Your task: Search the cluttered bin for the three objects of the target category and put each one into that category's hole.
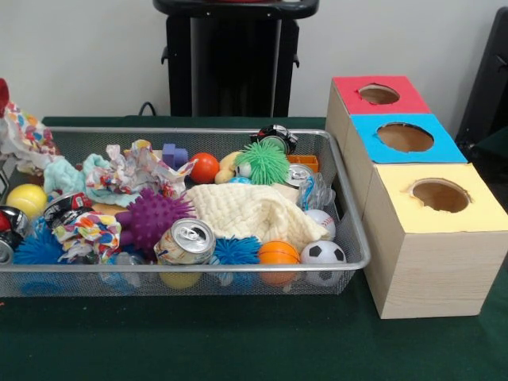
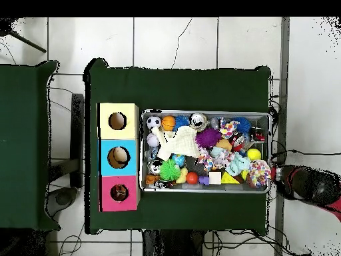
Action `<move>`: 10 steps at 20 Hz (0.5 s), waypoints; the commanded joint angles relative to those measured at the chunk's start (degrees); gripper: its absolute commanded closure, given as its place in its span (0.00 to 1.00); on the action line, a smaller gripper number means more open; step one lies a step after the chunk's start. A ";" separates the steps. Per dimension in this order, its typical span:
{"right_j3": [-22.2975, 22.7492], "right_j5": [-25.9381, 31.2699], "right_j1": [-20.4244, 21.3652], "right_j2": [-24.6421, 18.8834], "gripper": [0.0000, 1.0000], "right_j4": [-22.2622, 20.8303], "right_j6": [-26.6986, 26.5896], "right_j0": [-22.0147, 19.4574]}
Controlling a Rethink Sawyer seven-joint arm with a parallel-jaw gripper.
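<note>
Front view: a wire mesh bin [image 1: 333,171] on a green table [image 1: 238,341], crowded with a cream cloth [image 1: 254,210], purple spiky ball [image 1: 151,218], green fuzzy ball [image 1: 262,163], drink can [image 1: 186,240], orange ball [image 1: 279,252] and soccer ball [image 1: 323,252]. Just beside the bin stands a wooden box with a red hole [image 1: 379,94], blue hole [image 1: 405,136] and yellow hole [image 1: 440,194]. Overhead view only: bare green cloth all round the bin [image 2: 143,150], and the red arm [image 2: 313,187] off the table's edge beyond the bin, at the end opposite the box [image 2: 118,157]. The gripper appears at that end of the bin, and seems to grasp a colourful crumpled piece
</note>
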State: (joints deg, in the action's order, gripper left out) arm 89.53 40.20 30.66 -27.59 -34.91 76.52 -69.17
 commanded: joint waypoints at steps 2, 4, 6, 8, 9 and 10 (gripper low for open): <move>10.94 -6.35 0.89 -3.06 1.00 -3.09 -5.26 -1.59; 11.88 -6.78 1.49 -2.67 1.00 -3.09 -4.45 -1.88; 12.73 -7.92 2.07 -2.43 1.00 -3.30 -3.70 -2.08; 12.94 -8.46 1.79 -2.13 1.00 -3.52 -3.44 -2.17; 12.82 -8.40 1.43 -1.90 1.00 -3.47 -3.28 -2.12; 12.91 -8.64 1.16 -1.57 1.00 -3.50 -2.85 -2.07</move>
State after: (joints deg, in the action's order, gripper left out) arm 97.50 34.09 32.26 -27.60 -35.50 76.52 -71.67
